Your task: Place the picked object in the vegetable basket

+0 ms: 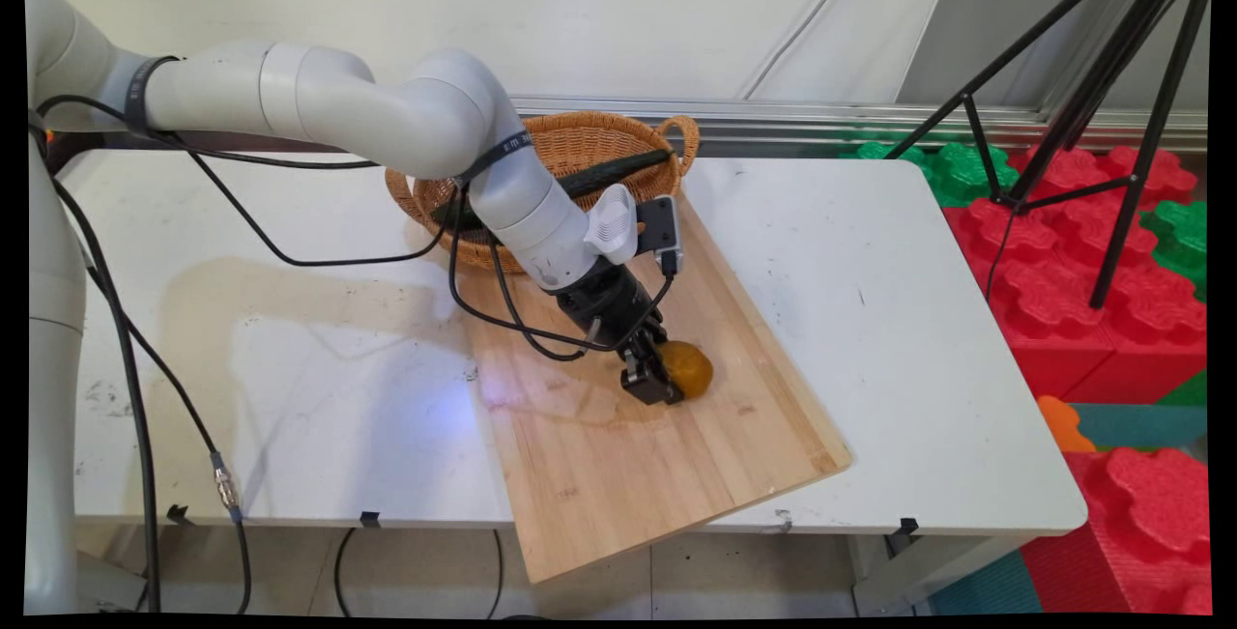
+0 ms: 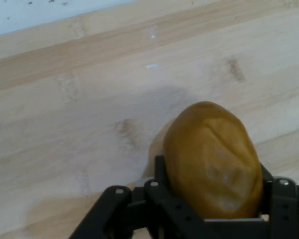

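A brownish-yellow potato (image 1: 688,367) (image 2: 213,157) lies near the middle of a wooden cutting board (image 1: 618,460) (image 2: 89,124). My gripper (image 1: 665,380) (image 2: 212,172) reaches down to the board and is shut on the potato. In the hand view a black finger presses against each of its sides. The potato's underside rests on or just above the wood; I cannot tell which.
A wicker basket (image 1: 580,138) holding a long dark green vegetable (image 1: 618,168) stands at the board's far end, behind my arm. The board overhangs the table's (image 1: 908,339) near edge. A black tripod (image 1: 1111,136) and red and green foam blocks (image 1: 1073,262) stand to the right.
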Controlling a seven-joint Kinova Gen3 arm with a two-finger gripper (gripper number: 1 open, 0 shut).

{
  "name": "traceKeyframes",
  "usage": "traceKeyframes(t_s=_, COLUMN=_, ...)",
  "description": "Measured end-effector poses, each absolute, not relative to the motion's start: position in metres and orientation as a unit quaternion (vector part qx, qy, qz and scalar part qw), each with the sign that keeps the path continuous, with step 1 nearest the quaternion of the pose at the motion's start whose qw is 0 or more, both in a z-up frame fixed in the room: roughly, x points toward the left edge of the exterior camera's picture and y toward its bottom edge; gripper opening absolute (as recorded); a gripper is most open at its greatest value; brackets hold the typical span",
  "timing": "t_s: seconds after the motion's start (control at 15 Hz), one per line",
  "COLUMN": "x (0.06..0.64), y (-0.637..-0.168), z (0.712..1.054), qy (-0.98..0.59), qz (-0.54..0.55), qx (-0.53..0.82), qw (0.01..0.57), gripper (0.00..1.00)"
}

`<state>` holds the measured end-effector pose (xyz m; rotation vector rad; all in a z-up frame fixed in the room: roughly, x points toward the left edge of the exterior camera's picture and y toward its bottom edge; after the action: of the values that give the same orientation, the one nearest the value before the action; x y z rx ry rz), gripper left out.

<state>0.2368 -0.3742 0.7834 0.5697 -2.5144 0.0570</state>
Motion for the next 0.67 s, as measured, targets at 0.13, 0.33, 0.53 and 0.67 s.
traceKeyframes(t_s=0.13, x=0.238, y=-0.373, z=0.786, qy=-0.934, qz=0.023, qx=0.218, qw=0.281, gripper=0.00)
traceKeyframes(t_s=0.33, x=0.244, y=-0.369, z=0.795, qy=-0.929, qz=0.029, qx=0.229, qw=0.290, gripper=0.00)
traceKeyframes(t_s=0.53, x=0.252, y=-0.362, z=0.808, qy=-0.923, qz=0.038, qx=0.237, qw=0.301, gripper=0.00)
traceKeyframes(t_s=0.67, x=0.259, y=-0.359, z=0.818, qy=-0.919, qz=0.044, qx=0.240, qw=0.309, gripper=0.00)
